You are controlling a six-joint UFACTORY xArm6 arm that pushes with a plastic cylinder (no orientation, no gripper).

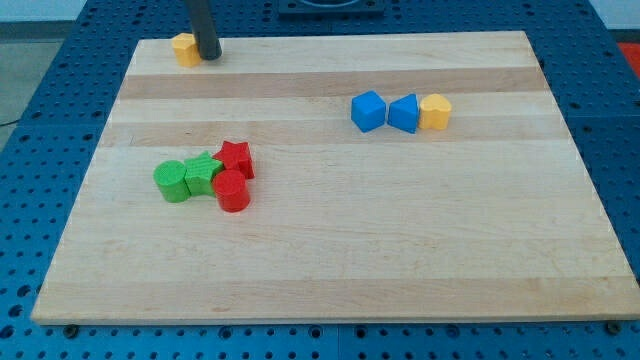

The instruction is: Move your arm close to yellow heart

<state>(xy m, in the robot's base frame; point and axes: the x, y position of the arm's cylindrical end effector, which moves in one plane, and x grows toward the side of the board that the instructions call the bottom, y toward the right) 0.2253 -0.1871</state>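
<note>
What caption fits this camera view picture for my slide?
My tip rests beside a yellow block at the board's top left, far from the yellow heart.

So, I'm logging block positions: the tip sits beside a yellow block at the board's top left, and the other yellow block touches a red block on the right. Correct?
Not quite. In the camera view that yellow block touches a blue block, not a red one. My tip is indeed beside the other yellow block at the board's top left.

My tip (210, 55): dark straight rod (matte).
</note>
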